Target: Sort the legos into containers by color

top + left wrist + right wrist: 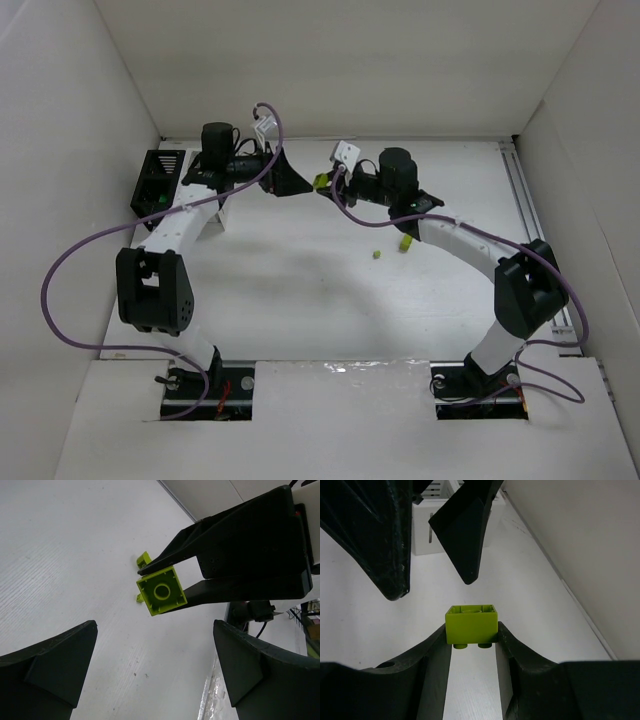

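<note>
Yellow-green plastic sat pinched in my right claw (471, 630): one small lego brick (471, 624), clamped at the very tips of both fingers and lifted off the tabletop (300, 290). Its studs pointed toward my right arm and its hollow underside faced my left claw (154, 625). That left claw stood wide apart and gripped nothing. Its tips were just in front of the brick, near it but not touching. Behind my right claw, under its forearm, two more yellow-green legos (405, 243) lay loose on the tabletop, one a little apart from the other. Past my left claw, seen from the right wrist, stood the white bin (434, 535). The black bin (158, 180) sat behind the left claw, beside that arm.
</note>
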{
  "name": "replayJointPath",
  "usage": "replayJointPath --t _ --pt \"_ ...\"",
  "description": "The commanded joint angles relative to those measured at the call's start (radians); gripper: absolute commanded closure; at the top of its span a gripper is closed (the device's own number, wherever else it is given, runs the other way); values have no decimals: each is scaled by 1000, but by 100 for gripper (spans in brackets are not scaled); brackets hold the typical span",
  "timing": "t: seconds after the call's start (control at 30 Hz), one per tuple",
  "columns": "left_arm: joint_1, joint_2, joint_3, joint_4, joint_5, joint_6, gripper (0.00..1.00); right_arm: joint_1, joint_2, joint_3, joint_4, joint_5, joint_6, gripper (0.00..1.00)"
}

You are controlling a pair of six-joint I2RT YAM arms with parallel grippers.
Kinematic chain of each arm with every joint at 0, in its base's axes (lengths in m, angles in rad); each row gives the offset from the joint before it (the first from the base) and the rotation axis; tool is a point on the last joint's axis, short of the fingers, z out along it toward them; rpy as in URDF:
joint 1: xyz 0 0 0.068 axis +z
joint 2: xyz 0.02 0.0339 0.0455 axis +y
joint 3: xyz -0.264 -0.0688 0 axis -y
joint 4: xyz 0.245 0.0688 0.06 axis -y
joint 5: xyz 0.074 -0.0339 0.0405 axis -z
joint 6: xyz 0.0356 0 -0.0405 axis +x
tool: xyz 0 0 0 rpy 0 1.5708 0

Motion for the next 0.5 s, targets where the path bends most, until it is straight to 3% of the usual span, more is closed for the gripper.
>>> replayJointPath --t 0.0,0.37,0.47 --pt "-9 -12 35 23 -2 -10 0 26 -22 23 74 -9 -38 100" --pt "-29 -3 46 -23 -39 50 0 88 -12 42 74 54 -81 100" --pt "-29 -3 46 -23 -39 59 8 97 -12 42 74 63 -81 100"
